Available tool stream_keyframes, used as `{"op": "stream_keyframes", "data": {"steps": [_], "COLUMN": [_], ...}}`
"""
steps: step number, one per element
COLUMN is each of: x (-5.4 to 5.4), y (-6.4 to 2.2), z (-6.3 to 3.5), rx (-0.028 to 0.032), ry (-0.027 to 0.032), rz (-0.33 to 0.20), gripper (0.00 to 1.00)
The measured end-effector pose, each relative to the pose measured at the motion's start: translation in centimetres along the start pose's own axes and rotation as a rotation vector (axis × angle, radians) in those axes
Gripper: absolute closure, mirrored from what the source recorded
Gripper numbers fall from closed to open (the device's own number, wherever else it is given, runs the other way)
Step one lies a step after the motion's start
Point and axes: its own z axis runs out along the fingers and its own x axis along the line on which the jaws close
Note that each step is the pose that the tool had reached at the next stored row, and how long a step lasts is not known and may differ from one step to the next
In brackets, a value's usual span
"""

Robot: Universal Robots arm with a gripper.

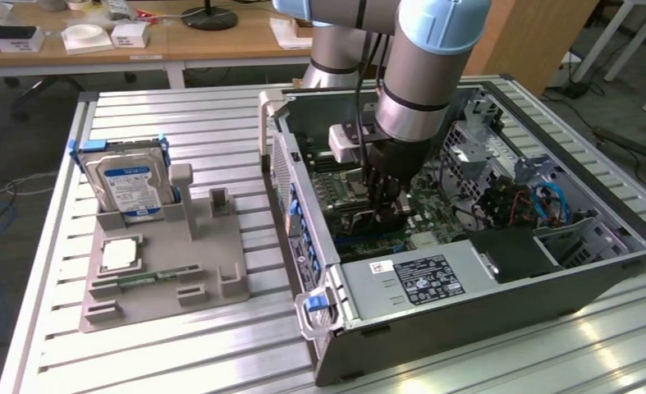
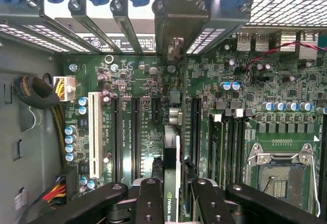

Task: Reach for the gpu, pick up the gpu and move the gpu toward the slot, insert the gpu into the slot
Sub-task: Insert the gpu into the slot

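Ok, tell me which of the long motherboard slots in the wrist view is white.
The white slot is the outermost of the row, nearest the yellow-and-black cable bundle; the other long slots are black.

The gpu (image 2: 171, 157) stands edge-on, its lower end hidden between the hand's fingers (image 2: 149, 203).

Your arm (image 1: 421, 82) reaches straight down into the computer case (image 1: 585, 271), with the wrist vertical above the motherboard (image 2: 148, 101). Your gripper (image 2: 172, 193) is closed on the gpu (image 2: 172, 152), which stands on edge between its black fingers (image 2: 148, 198).
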Motion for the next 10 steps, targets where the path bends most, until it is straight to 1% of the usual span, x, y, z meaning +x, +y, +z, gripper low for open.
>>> {"op": "stream_keyframes", "data": {"steps": [4,10], "x": [-0.01,-0.01], "y": [0.00,0.00], "z": [0.11,0.11], "rx": [0.0003,0.0004], "ry": [-0.0012,-0.0011], "rz": [0.000,0.000], "gripper": [0.74,0.74]}}
